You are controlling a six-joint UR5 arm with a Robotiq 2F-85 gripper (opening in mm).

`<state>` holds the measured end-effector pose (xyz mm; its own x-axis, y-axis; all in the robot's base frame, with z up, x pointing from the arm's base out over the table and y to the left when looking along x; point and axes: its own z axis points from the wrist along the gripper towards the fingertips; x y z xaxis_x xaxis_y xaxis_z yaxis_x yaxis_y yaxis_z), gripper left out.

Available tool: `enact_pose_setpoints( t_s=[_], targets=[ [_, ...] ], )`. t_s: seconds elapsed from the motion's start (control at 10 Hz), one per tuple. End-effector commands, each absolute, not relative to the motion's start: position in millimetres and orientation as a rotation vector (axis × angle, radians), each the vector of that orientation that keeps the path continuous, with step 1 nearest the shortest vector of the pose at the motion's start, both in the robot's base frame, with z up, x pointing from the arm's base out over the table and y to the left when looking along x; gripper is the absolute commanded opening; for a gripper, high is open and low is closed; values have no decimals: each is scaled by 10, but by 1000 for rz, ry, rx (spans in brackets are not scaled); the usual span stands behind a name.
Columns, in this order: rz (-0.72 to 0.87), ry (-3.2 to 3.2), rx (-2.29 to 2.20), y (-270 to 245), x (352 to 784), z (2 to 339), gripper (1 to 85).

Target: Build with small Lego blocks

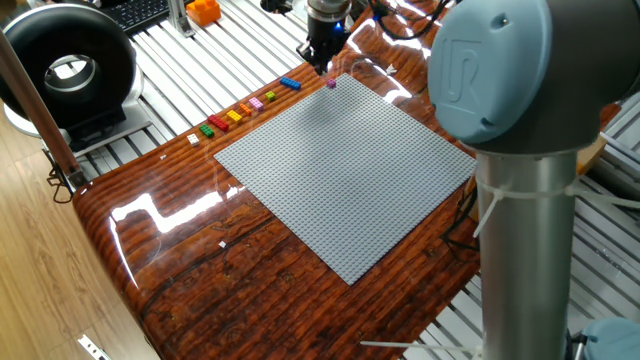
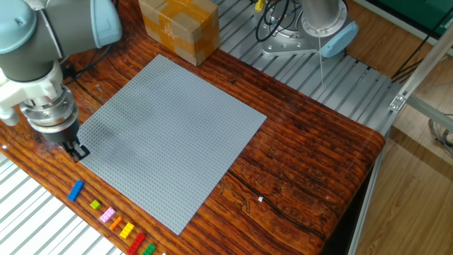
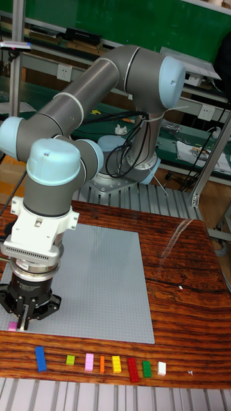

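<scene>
A grey baseplate (image 2: 166, 138) lies beside what looks like a cardboard box (image 2: 178, 28).

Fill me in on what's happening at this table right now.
A UR5 arm has its gripper down at the corner of the grey baseplate, right by a small purple brick sitting there. The fingers are closed, but not on it. The other small Lego blocks, blue through white, wait in a row on the wooden table beside the plate, untouched.
</scene>
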<state>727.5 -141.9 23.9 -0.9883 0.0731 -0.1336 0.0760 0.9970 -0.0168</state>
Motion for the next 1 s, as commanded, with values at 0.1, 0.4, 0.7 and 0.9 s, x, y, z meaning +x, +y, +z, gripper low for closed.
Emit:
enact_pose_setpoints(
  t_s=[0.1, 0.4, 0.7, 0.9],
  targets=[
    [1, 2987, 111, -1383, 7248, 160, 10],
    [4, 2985, 91, -1414, 7232, 126, 10],
    [15, 2985, 89, -1438, 7220, 117, 10],
    [16, 2987, 101, -1440, 7208, 114, 10]
  ],
)
